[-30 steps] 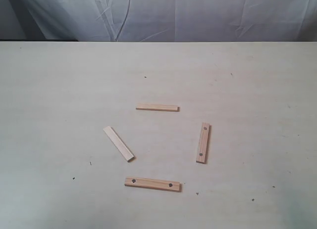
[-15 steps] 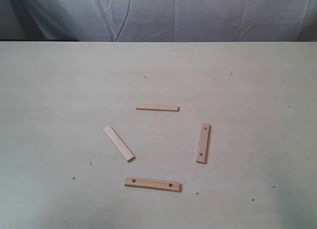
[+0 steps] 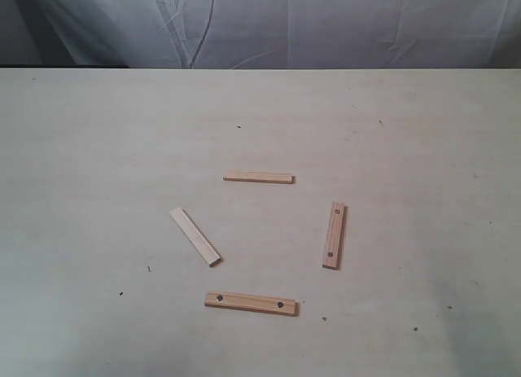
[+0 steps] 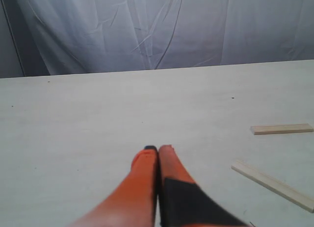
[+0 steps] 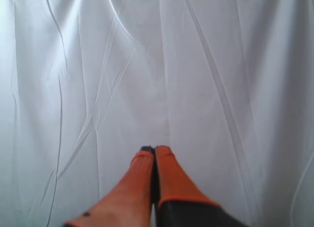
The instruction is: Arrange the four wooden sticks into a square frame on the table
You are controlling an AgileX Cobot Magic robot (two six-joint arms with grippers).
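So, table (image 3: 98, 149): pale cream top filling most of the exterior view. Its far edge runs straight under the cloth, and wide bare surface lies on every side of the sticks.
white cloth (image 3: 326, 27): hangs creased behind the far edge, well apart from the sticks.
left gripper (image 4: 158, 149): orange fingers pressed together with nothing between them. It sits low over bare table, with two plain sticks off to one side and clear of it.
right gripper (image 5: 154, 149): fingers closed tip to tip on nothing, pointing at the cloth. No table shows in its view.
four wooden sticks: lying flat near the middle of the table in a loose ring, none touching, with open gaps at all four corners and an open middle.
near holed stick (image 3: 251, 302): crosswise, closest to the front edge.
right holed stick (image 3: 334, 235): nearly lengthwise, slightly tilted, with bare table out to the right.
left plain stick (image 3: 195, 237): lies diagonally, its near end angled inward.
far plain stick (image 3: 259, 178): crosswise and thin-looking. I cannot tell if it lies on its edge.
dark specks (image 3: 149, 269): a few are scattered on the table near the front.
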